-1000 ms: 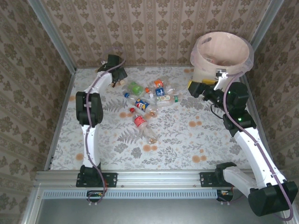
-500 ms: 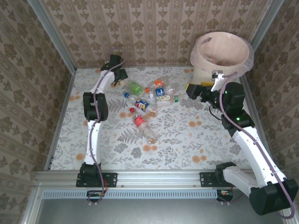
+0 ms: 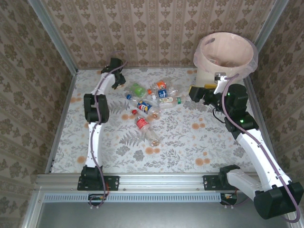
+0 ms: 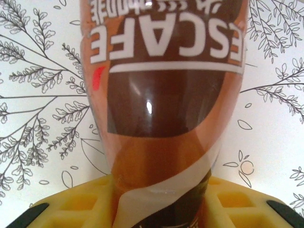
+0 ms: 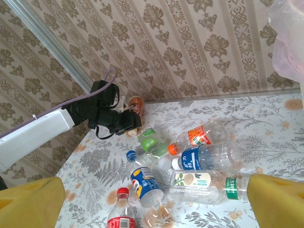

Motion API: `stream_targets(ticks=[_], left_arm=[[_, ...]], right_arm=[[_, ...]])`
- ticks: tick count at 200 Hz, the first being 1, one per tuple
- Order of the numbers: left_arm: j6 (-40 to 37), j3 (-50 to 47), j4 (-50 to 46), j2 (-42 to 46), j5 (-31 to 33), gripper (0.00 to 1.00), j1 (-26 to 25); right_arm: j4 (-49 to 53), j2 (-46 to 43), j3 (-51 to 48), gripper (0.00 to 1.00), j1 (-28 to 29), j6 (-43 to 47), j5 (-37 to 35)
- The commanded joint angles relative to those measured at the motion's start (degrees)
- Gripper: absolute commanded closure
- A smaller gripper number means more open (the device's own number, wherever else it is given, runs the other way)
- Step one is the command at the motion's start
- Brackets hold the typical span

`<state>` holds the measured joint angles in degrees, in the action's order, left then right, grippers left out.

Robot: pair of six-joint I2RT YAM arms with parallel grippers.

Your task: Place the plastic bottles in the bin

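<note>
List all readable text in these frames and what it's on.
"ESCAFE": white letters, upside down in the left wrist view, on the brown-label bottle; the word's start is lost round the bottle's curve.
Characters beside it on the same label: cut by the frame edge, unreadable.
Print on the orange-label bottle, blue-label bottle and white-label bottle: too small to read.
</note>
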<state>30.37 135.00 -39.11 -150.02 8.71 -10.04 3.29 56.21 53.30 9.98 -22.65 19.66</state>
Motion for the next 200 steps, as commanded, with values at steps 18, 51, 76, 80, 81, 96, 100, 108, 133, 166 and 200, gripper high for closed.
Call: stream_targets(ticks=[18,51,76,80,81,96,100,108,133,166,200], left_arm=[[-3.3,-9.7,3.1,7.1,-1.7,0.66,0.1],[-5.2,-19.1,6.6,15.3,-0.6,0.71,0.2],[-5.3,-27.2,10.2,22.9,-2.8,0.71,0.1],[-5.1,-28.5,10.8,24.1,-3.5,0.71,0.1],[-5.0,-28.8,10.9,24.4,-3.7,0.71,0.1],[-3.8,-33.5,12.6,28.9,-5.7,0.72,-0.2],[-3.6,-35.1,13.3,30.2,-6.1,0.72,-0.2],[-2.9,-38.1,14.5,32.8,-6.4,0.72,-0.8],[-1.1,-47.1,17.8,40.6,-7.5,0.72,-2.2],[0.5,-56.5,21.3,50.2,-8.5,0.72,-5.2],[0.8,-62.1,23.6,57.4,-8.5,0.72,-9.9]], right_arm=[[0.5,-1.1,0.8,0.00,0.8,0.8,-1.5],[0.1,-0.7,0.3,0.00,1.4,0.5,-1.8],[-1.1,-0.7,-0.9,0.00,2.0,-1.1,-2.9],[-1.4,-0.7,-1.0,0.00,2.1,-1.6,-3.1],[-1.5,-0.7,-1.1,0.00,2.1,-1.6,-3.1],[-2.3,-0.6,-1.9,0.00,2.4,-2.8,-3.2],[-2.4,-0.5,-2.1,0.00,2.5,-3.1,-3.4],[-2.8,-0.4,-2.5,0.00,2.7,-3.7,-3.7],[-4.1,-0.5,-4.1,0.00,3.1,-5.8,-6.1],[-4.7,0.4,-4.3,0.00,3.2,-6.6,-6.1],[-6.7,2.0,-4.7,0.00,3.2,-8.5,-6.5]])
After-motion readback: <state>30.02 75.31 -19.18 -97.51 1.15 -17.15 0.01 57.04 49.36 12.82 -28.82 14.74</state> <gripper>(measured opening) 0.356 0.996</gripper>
